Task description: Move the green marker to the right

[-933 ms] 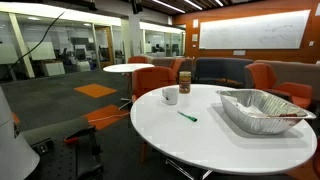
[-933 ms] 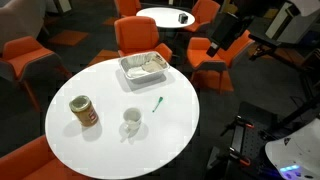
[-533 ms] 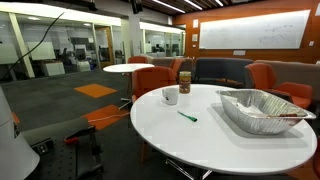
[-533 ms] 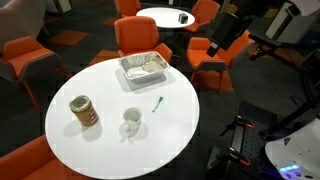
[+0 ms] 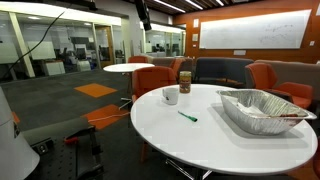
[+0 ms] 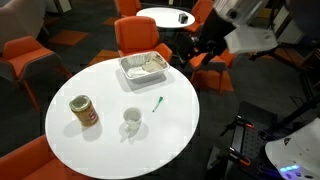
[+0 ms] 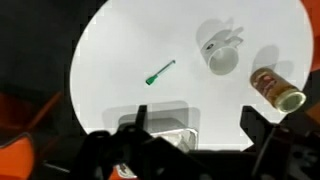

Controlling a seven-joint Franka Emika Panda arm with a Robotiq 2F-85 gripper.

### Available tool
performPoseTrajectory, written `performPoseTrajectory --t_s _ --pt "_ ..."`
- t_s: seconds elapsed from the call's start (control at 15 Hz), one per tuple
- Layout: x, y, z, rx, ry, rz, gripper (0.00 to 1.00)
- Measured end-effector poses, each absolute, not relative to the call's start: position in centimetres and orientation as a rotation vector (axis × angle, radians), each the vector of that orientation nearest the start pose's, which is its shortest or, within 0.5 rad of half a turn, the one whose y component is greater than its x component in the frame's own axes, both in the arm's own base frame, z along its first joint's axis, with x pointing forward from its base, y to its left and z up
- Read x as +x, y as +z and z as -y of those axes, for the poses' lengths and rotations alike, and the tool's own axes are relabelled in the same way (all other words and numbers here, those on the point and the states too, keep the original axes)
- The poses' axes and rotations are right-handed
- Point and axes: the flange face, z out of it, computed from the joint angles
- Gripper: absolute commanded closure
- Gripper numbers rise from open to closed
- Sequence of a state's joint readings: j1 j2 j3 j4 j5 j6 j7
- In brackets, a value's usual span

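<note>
The green marker (image 5: 187,116) lies flat on the round white table (image 5: 200,140), also seen in an exterior view (image 6: 157,103) and in the wrist view (image 7: 159,73). My gripper (image 6: 190,50) hangs in the air above the table edge beside the foil tray (image 6: 145,67), well away from the marker. In the wrist view my gripper (image 7: 195,125) is open and empty, its two dark fingers wide apart over the blurred tray (image 7: 155,118).
A white mug (image 6: 131,120) and a brown jar (image 6: 84,112) stand on the table beyond the marker, also seen in the wrist view as the mug (image 7: 220,55) and the jar (image 7: 277,88). Orange chairs (image 6: 135,35) ring the table.
My arm has swung in from beyond the table edge towards the foil tray. The marker, mug, jar and tray have not moved.
</note>
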State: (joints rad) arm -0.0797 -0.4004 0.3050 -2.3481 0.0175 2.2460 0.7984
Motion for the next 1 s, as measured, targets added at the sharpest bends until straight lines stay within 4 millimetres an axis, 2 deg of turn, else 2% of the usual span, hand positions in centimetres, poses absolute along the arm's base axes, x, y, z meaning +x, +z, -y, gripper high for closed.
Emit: performPoseTrajectory --t_s 0.2,0.6,0.73,1.0 --pt "48.5 44.1 -10.6 -2.921 -0.476 -1.131 0.00" --pt "56.3 33.4 -4.3 -2.822 -0.414 -1.664 0.00" --pt "58.2 30.0 -3.1 -2.760 -0.360 -1.820 0.00" --pt "60.5 24.6 -2.6 -2.627 -0.204 -2.097 0.00"
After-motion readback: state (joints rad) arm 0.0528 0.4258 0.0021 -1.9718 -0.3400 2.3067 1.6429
